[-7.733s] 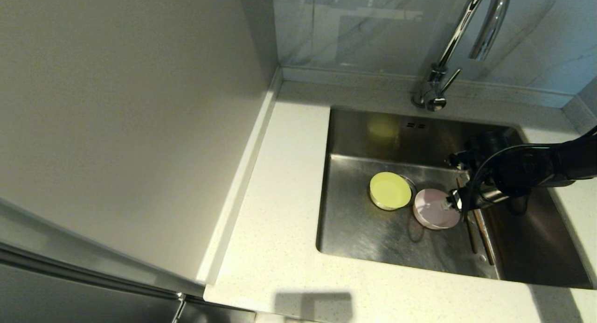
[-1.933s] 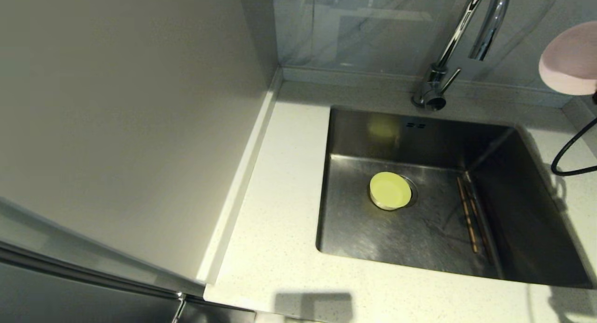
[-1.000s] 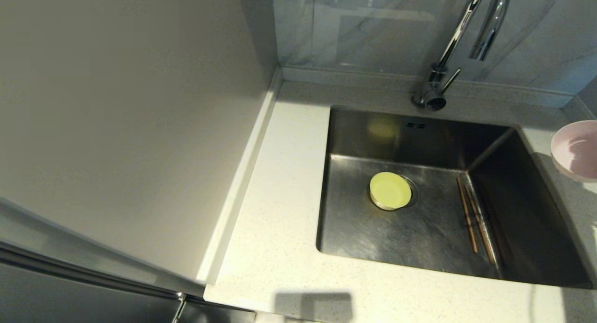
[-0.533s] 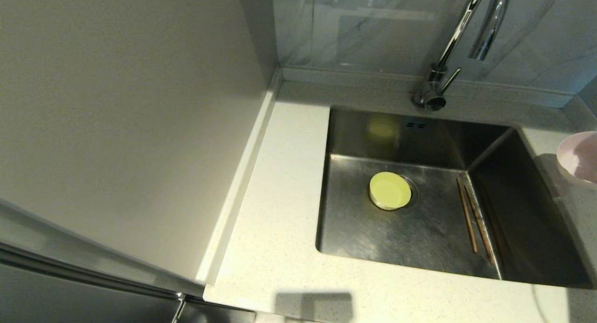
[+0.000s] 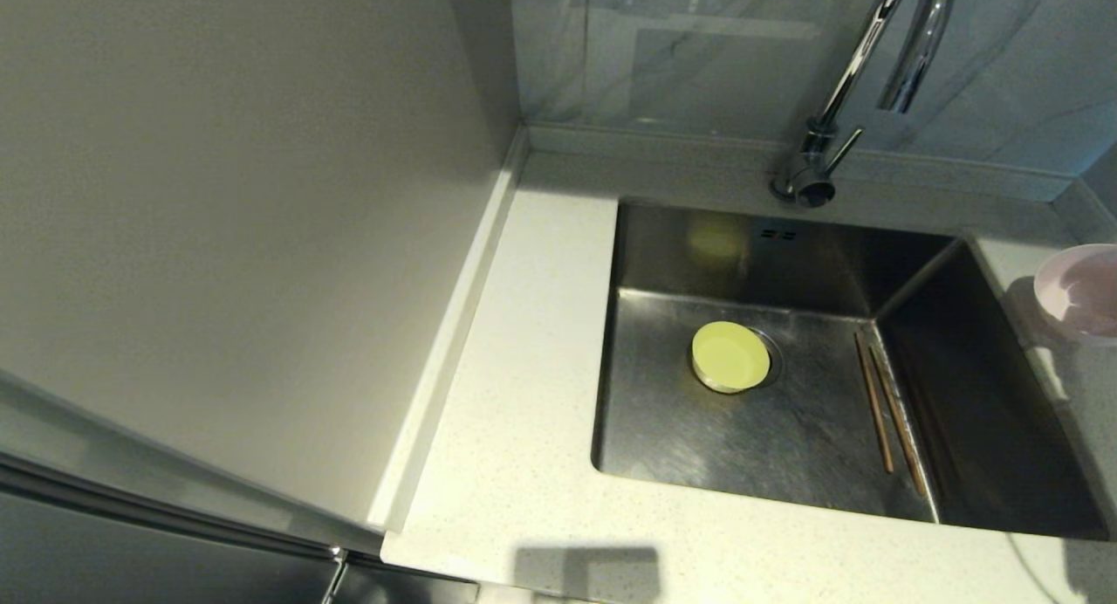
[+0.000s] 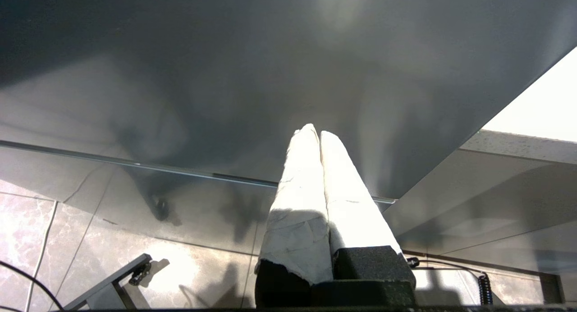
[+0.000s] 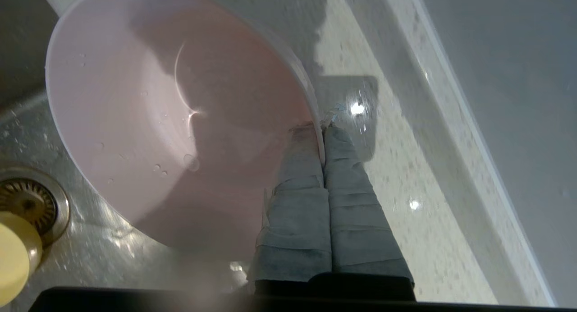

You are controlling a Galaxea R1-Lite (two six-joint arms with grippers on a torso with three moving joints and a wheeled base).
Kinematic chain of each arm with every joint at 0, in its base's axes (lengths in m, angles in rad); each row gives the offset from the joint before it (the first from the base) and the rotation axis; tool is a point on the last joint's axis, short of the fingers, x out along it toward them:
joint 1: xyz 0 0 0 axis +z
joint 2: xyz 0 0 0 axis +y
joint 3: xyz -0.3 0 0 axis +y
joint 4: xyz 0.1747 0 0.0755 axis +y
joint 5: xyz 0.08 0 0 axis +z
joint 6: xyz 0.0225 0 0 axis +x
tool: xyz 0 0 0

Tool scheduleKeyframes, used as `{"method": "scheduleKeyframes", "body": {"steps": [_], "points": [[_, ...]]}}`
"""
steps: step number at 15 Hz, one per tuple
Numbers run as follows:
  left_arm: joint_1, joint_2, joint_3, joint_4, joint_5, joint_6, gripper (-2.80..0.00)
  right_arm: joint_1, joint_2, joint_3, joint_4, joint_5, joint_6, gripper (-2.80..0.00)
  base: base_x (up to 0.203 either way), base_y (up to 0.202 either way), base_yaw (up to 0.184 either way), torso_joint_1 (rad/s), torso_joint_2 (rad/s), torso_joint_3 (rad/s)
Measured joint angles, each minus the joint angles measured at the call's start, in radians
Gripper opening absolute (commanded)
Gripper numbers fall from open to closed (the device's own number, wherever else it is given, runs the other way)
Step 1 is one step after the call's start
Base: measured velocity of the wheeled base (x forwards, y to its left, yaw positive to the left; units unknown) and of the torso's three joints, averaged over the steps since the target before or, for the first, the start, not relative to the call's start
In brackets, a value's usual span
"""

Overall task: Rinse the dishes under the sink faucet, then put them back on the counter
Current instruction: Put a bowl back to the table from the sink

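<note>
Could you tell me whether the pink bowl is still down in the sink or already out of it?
Out. The pink bowl hangs above the counter beside the sink, its rim pinched by the shut right hand.

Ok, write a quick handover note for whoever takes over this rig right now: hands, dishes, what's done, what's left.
Right hand: shut on the pink bowl, pinching its rim, over the counter right of the sink.
Left hand: shut, empty, parked below the counter.
Yellow-green bowl: upright beside the drain.
Chopsticks: on the sink floor, right side.
Done: pink bowl out, wet with droplets.
Left: set it down, then rinse and return the rest.
</note>
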Motion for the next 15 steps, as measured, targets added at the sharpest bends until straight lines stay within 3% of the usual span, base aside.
{"method": "scheduleKeyframes", "body": {"steps": [4,15], "points": [[0.000,0.000,0.000,0.000,0.000,0.000,-2.80,0.021,0.054,-0.077,-0.035,-0.001,-0.006,-2.80,0.000,0.000,0.000,0.000,0.00,0.000],[0.000,0.000,0.000,0.000,0.000,0.000,-2.80,0.030,0.144,-0.118,-0.137,-0.029,-0.051,-2.80,0.000,0.000,0.000,0.000,0.00,0.000]]}}
